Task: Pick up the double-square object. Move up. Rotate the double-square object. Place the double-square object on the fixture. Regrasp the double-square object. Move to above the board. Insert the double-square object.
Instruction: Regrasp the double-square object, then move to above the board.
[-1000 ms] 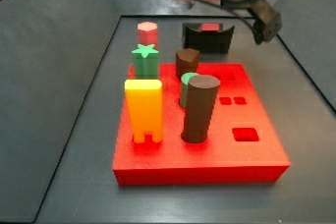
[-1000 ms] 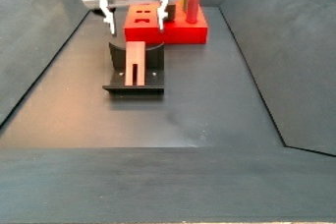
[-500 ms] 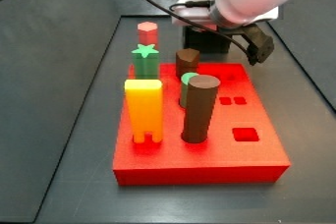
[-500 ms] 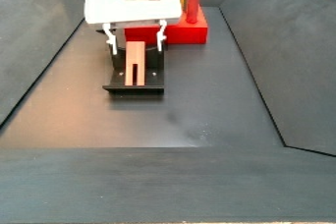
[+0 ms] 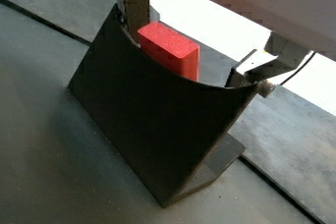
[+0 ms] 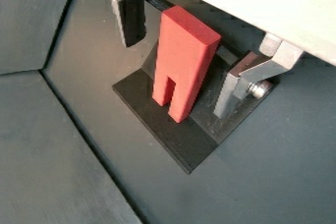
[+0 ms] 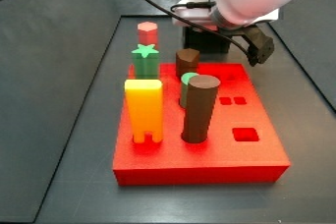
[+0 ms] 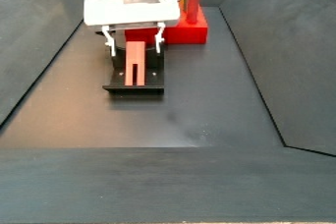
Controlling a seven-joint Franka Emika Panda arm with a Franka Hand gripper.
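On the fixture (image 8: 134,79), left of centre in the upper half of a side view, the double-square object (image 8: 137,59) lies lengthwise, a red-pink bar with a groove down its middle. In both wrist views the bar (image 6: 180,63) leans against the fixture's dark upright (image 5: 151,110), its grooved end toward the base plate (image 6: 164,130). The gripper (image 6: 184,46) straddles it with its jaws apart: one silver finger (image 6: 128,12) stands clear on one side, the opposite finger (image 6: 247,79) on the other, and neither pad touches the bar. Behind the fixture sits the board (image 7: 197,149), a red slab that fills the lower middle of a side view. It carries a yellow-orange peg (image 7: 141,110), a dark brown cylinder (image 7: 198,108), a green star-topped peg (image 7: 144,59) and a red hexagonal-topped peg (image 7: 147,33). Dark grey floor (image 8: 197,130) surrounds everything.
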